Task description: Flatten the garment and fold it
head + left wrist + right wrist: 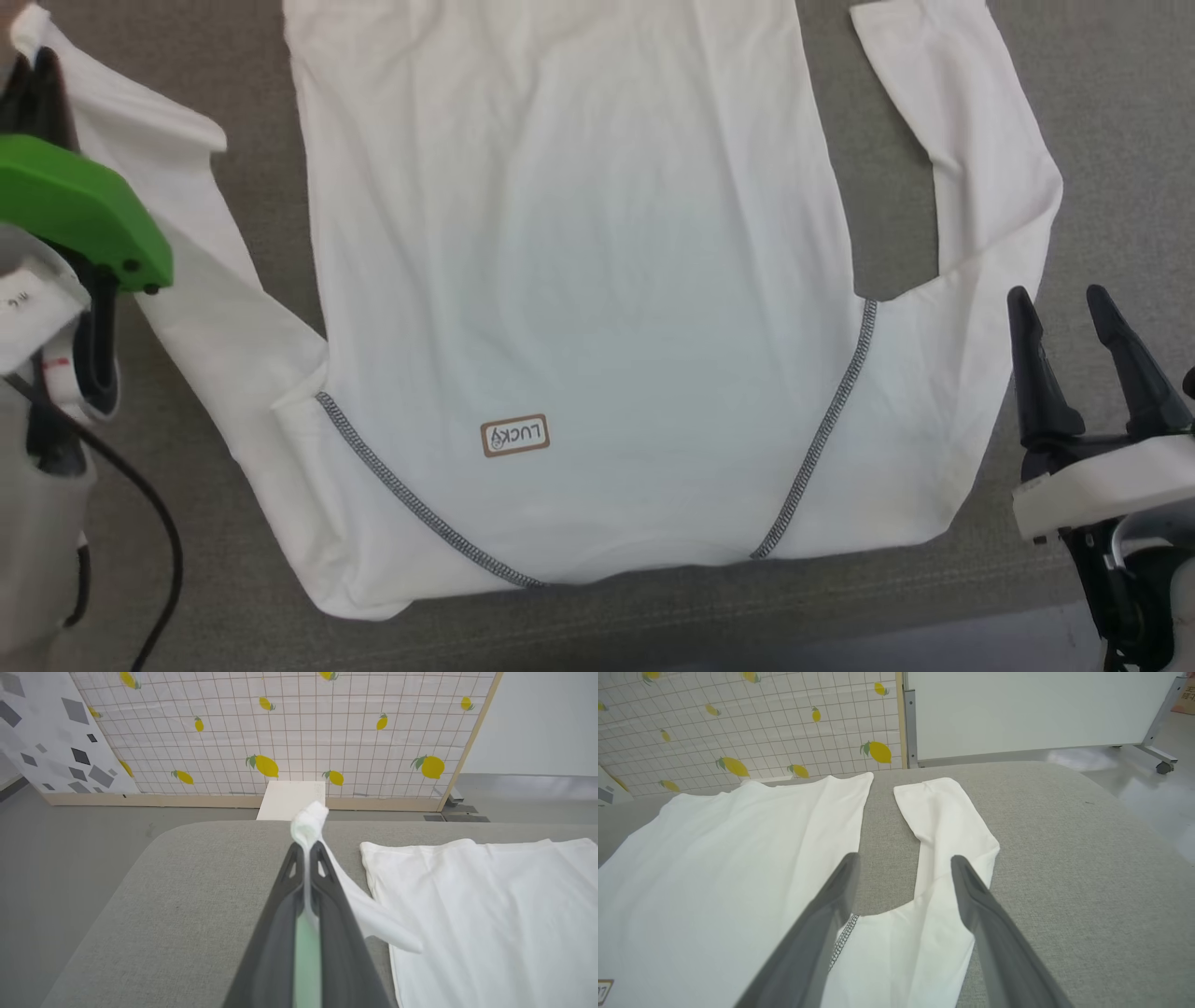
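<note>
The grey table (1102, 112) carries the shirt (579, 280) spread flat, its tan label (514, 436) at the end nearest the robot and the hem far beyond the label. Left of the label, the left sleeve (215, 308) runs lengthwise away up the table. Its cuff is pinched in the left claw (307, 847), jaws tight on the cloth. Right of the label the right sleeve (980, 187) lies bent, and the right claw (1057, 297) hovers wide and empty beside that shoulder. The left arm looks set to carry its sleeve across toward the label.
</note>
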